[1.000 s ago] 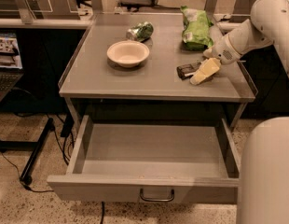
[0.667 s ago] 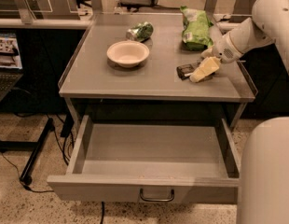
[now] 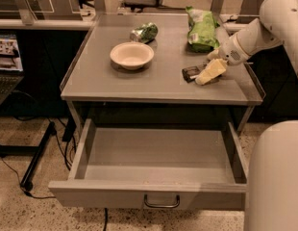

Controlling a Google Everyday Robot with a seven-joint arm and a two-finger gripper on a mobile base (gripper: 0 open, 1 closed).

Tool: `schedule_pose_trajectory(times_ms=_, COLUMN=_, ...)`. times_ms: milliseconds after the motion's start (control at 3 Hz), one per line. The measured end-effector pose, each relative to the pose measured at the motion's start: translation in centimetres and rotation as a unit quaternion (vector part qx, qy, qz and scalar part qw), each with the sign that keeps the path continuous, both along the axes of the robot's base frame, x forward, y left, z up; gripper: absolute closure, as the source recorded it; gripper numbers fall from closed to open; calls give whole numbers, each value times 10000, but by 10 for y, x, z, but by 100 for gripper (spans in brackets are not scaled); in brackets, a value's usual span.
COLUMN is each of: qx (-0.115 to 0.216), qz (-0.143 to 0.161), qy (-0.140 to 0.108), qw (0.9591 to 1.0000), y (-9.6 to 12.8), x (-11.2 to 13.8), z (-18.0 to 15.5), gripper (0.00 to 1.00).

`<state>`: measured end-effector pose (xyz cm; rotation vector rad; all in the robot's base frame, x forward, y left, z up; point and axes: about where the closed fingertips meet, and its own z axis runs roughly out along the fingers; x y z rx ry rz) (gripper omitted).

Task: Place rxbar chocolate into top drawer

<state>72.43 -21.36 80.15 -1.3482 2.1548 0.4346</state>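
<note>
The rxbar chocolate (image 3: 191, 72) is a small dark flat wrapper lying on the grey tabletop (image 3: 115, 83) at the right. My gripper (image 3: 206, 75) with pale yellowish fingers (image 3: 212, 70) is low over the table at the bar's right end, reaching in from the right on the white arm (image 3: 264, 25); part of the bar is hidden by it. The top drawer (image 3: 158, 155) is pulled fully out below the table, its inside bare, with a flat front panel and a metal loop handle (image 3: 161, 204) at its centre.
A cream bowl (image 3: 131, 55) sits mid-left on the table. A crushed green can (image 3: 143, 32) lies behind it. A green chip bag (image 3: 202, 28) lies at the back right, just behind the gripper. A large white robot body part (image 3: 276, 177) fills the lower right.
</note>
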Motion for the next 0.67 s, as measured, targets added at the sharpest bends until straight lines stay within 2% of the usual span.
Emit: schedule_pose_trajectory(times_ms=667, qx=0, qz=0, qy=0, qw=10000, y=0, x=0, z=11, gripper=100)
